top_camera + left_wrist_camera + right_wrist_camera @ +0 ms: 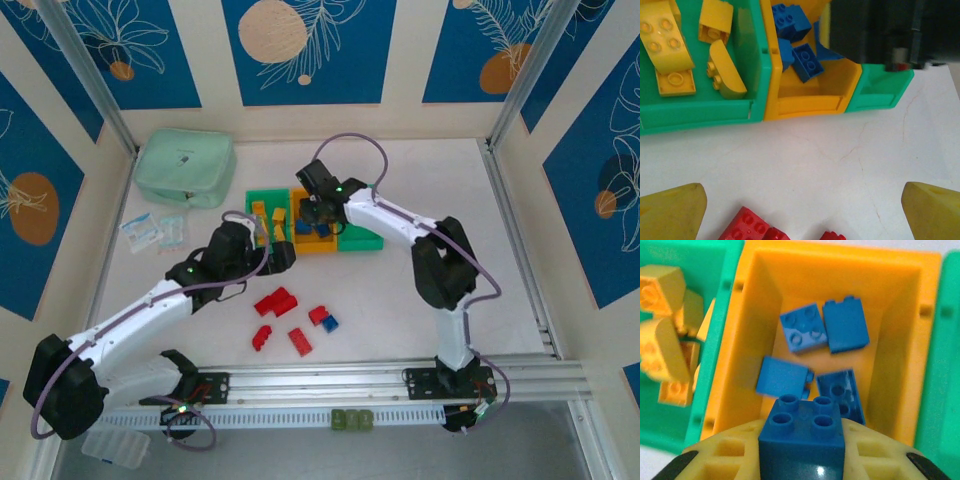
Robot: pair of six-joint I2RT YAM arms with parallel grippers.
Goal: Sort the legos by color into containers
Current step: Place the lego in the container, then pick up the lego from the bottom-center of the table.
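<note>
1. Brick in question: the blue brick (802,432) is small, rigid, light moulded plastic. It sits studs up, clenched in the right hand (802,455) by its flat side walls. Those glossy sides are the sensible hold, though I judge they would slip under a weak pinch.
2. It hangs over the near end of the orange bin (900,330), where four other blue bricks (802,332) lie loose on the floor. Let go from here it should land inside, but a piece this light may bounce, so a low drop looks safer.
3. The orange bin shares a wall on each side with the left green bin (700,110), which holds the yellow bricks (662,42), and with the right green bin (880,92). The walls are thin and upright, so a sideways drift could clip one.
4. The left hand (800,215) is released, its fingers spread wide. It hovers over bare bench (400,300) just in front of the bins, with red bricks (747,227) at its near edge.
5. Further red bricks and a loose blue brick (330,323) lie scattered with open room around them. The tight spot is at the bins, where both arms come close together.
</note>
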